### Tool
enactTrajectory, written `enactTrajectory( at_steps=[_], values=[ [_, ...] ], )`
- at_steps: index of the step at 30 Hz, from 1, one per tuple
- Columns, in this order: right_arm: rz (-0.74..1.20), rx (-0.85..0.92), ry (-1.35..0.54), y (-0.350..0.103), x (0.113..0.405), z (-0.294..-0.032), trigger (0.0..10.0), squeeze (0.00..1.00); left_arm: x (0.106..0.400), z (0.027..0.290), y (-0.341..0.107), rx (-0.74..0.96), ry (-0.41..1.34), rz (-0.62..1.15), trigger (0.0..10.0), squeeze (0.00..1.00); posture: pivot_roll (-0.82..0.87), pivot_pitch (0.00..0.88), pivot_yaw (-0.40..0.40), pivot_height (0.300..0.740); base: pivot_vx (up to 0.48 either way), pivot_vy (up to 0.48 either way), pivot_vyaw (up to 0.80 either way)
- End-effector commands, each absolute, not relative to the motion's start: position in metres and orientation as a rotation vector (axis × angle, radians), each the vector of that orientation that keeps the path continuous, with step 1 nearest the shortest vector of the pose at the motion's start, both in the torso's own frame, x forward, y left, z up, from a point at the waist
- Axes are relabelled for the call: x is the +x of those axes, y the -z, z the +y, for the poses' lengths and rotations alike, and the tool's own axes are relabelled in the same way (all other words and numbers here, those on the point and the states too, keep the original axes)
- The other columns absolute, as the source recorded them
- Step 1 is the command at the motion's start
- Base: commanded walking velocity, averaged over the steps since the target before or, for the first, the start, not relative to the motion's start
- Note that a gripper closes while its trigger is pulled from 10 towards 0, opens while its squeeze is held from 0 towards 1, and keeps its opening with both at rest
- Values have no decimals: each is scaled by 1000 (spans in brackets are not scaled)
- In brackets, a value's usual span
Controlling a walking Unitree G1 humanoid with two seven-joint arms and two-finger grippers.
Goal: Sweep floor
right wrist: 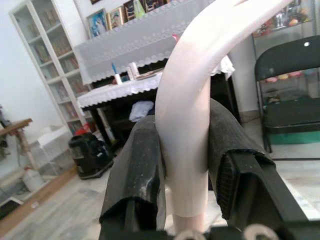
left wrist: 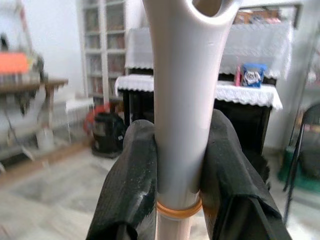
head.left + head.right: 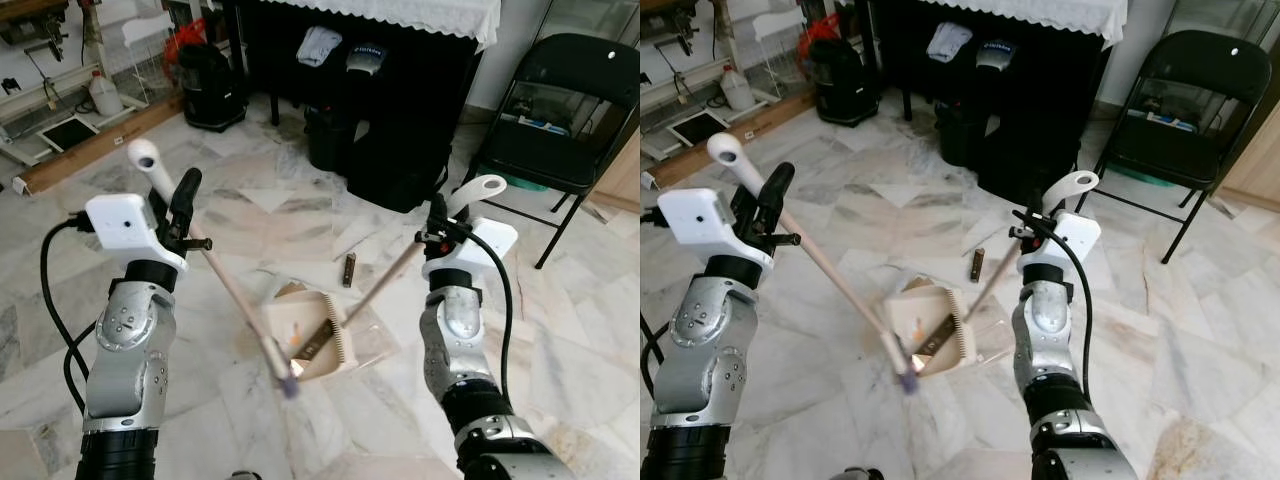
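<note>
Marble flooring (image 3: 560, 330) is spreading out ahead of me, with a black folding chair (image 3: 565, 110) well beyond my right gripper (image 3: 437, 222). I'm pinching the broom handle (image 3: 232, 288) in my left gripper (image 3: 183, 205), both fingers pressed tight against its pale grip. My right gripper is clamping the dustpan handle (image 3: 392, 277) the same way. Below and between the two grippers, the broom head (image 3: 283, 374) is meeting the cream dustpan (image 3: 312, 335), which is carrying some debris. A small brown object (image 3: 348, 270) is lying just beyond the pan, unswept. I'm judging the risk this way: the two handles are slanting towards each other, so a hard stroke could knock the pan and spill the debris, or push dirt under its lip if the pan is lifting.
</note>
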State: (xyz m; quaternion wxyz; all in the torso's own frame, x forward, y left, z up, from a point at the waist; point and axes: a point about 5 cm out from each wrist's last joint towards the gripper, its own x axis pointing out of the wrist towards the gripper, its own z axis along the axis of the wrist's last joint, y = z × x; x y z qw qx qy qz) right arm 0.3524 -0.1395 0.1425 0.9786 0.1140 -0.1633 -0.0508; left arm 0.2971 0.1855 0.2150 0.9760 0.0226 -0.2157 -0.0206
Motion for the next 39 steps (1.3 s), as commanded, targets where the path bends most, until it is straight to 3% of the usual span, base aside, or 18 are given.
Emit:
enactTrajectory(
  at_steps=[1,8,15,27,39],
  values=[
    [-382,250,108,-156,353,-142,10000,0,294,181,-221,103,63,-487,10000,0,5,1,8,740,0,0,0],
    [-413,227,95,-161,346,-146,10000,0,291,183,-192,49,18,-433,10000,0,-31,5,-3,740,0,0,0],
    [-413,138,104,-153,328,-153,10000,0,284,184,-172,98,28,-384,10000,0,-42,12,12,740,0,0,0],
    [-383,5,71,-148,299,-159,10000,0,262,194,-163,114,3,-367,10000,0,-28,0,25,740,0,0,0],
    [-299,-51,160,-140,283,-186,10000,0,242,189,-151,117,-9,-335,10000,0,-31,0,9,740,0,0,0]
  ],
)
